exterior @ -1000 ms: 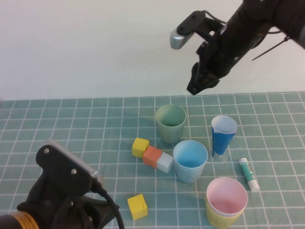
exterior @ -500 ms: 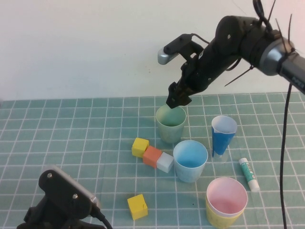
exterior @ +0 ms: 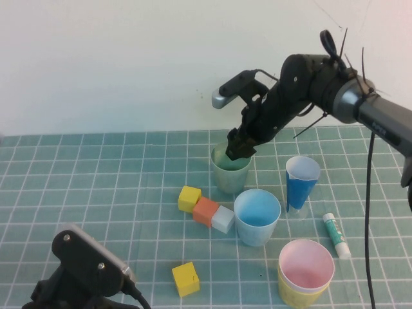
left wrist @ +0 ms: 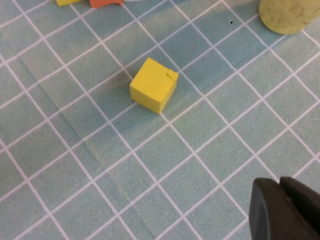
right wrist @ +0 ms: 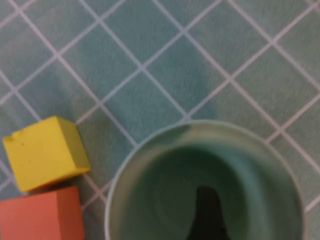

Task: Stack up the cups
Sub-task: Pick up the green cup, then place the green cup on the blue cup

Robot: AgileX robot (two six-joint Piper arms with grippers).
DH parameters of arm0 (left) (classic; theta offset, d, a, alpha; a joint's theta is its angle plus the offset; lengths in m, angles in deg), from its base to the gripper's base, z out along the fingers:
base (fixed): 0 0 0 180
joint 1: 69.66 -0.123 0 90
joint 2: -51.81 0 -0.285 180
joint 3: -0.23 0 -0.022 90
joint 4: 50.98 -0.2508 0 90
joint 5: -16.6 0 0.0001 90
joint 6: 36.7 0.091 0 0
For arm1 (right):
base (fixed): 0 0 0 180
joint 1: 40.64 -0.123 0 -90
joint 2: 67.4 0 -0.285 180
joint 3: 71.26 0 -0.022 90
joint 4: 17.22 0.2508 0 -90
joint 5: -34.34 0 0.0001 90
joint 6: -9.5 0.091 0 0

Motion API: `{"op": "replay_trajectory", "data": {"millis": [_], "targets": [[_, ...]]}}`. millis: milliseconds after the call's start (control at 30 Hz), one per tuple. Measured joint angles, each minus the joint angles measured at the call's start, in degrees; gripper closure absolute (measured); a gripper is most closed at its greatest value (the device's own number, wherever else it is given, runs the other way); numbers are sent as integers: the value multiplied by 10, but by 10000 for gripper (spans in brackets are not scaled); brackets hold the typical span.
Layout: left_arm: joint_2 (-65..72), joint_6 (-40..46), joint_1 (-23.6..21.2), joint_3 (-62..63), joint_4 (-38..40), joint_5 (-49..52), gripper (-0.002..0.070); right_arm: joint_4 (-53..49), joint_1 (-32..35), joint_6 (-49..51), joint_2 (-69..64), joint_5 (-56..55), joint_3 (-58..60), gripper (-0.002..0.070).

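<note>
Right tool (exterior: 237, 147) is at the far rim of the sage green cup (exterior: 230, 168), tips reaching down past the rim; one dark tip (right wrist: 204, 210) shows inside the cup in the right wrist view. Cannot tell whether its jaws are released or clenched.

Left tool (left wrist: 285, 210) hangs low over the near left part of the counter (exterior: 96, 187), clenched on nothing, close to a lone yellow cube (exterior: 185, 279).

Sage green cup stands upright at the far centre of the grid mat. Light blue cup (exterior: 257, 217) stands just in front of it, upright. Pink cup (exterior: 306, 264) sits nested in the yellow cup (exterior: 293, 290) at the near right.

Between the green and blue cups, to their left: a row of yellow cube (exterior: 189, 198), orange cube (exterior: 206, 210) and white cube (exterior: 223, 219), touching.
</note>
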Motion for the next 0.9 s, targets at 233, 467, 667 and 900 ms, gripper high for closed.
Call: {"op": "replay_trajectory", "data": {"millis": [233,467,667,900], "targets": [[0,0,0,0,0,0,676,0,0,0,-23,0,0,349],[0,0,0,0,0,0,676,-1,0,13,-28,15,-48,648],[0,0,0,0,-1,0,676,-1,0,39,-28,111,-194,653],[0,0,0,0,-2,0,676,20,0,61,28,209,-274,654]]}}
